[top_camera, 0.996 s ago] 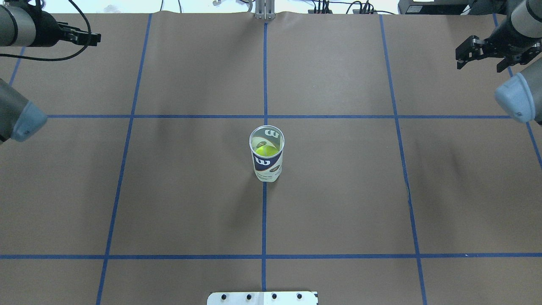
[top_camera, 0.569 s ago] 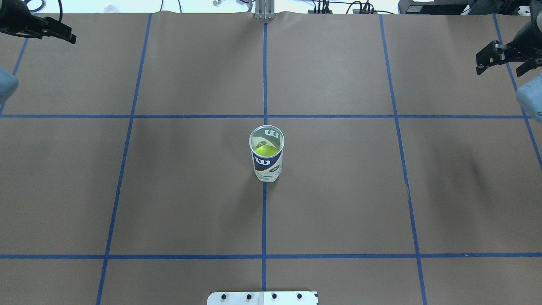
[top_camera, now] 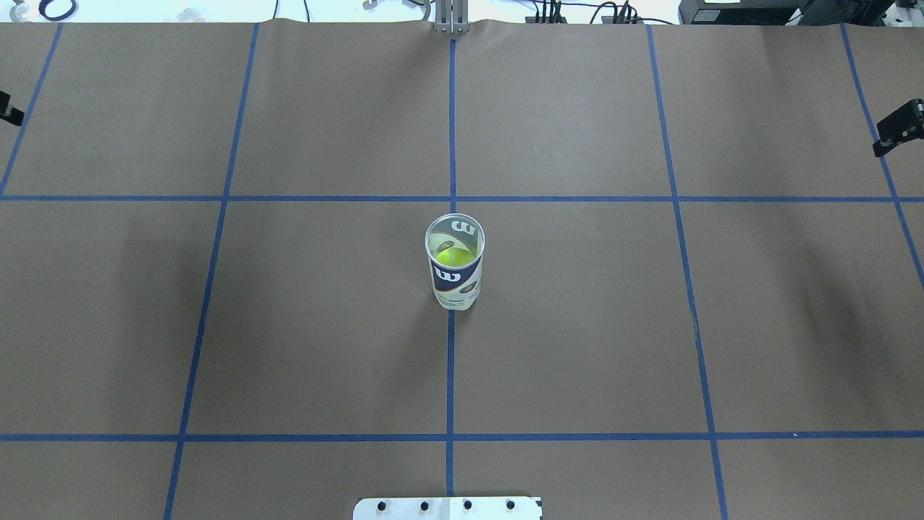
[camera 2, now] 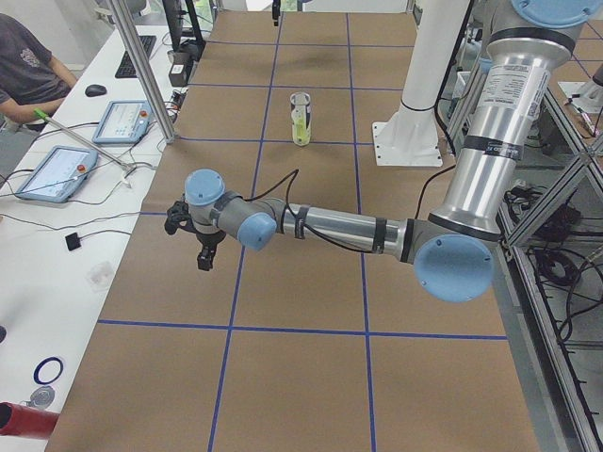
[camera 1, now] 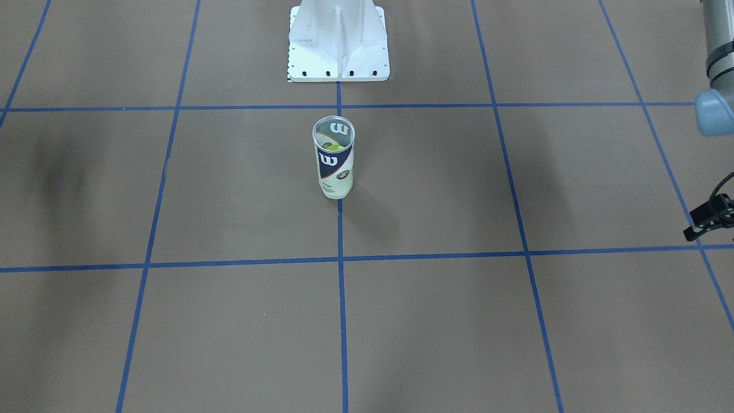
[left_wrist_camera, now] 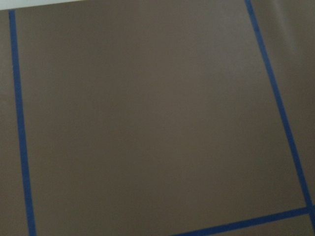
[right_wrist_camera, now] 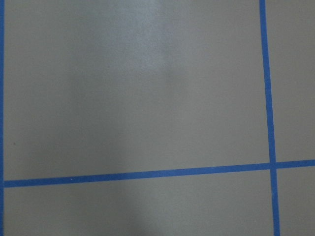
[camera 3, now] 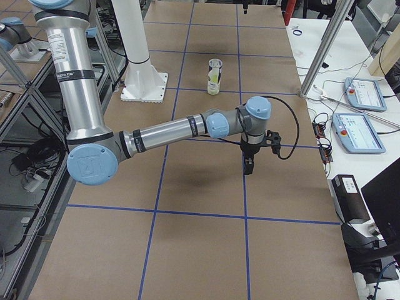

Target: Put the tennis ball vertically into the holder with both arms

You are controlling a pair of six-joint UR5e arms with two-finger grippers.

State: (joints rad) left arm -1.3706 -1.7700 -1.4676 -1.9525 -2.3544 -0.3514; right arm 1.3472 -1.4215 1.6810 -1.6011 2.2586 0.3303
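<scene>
The holder [top_camera: 454, 269], a clear can with a navy and white "W" label, stands upright at the table's middle, open end up. A yellow-green tennis ball [top_camera: 451, 256] sits inside it. The holder also shows in the front view [camera 1: 334, 160]. Both grippers are far from it. Only a tip of my left gripper [top_camera: 7, 110] shows at the overhead view's left edge, and a piece of it shows in the front view [camera 1: 708, 219]. A tip of my right gripper [top_camera: 897, 128] shows at the right edge. Both grippers are open. Both wrist views show only brown paper and blue tape.
The white pedestal base [camera 1: 338, 43] stands behind the holder on the robot's side. Blue tape lines grid the brown table cover [top_camera: 577, 347]. A side bench with tablets [camera 2: 57, 171] and a seated person [camera 2: 28, 66] lies beyond the table's far edge.
Both arms have swung outward to the table's side edges and almost left the overhead view. The holder and the ball have not moved.
</scene>
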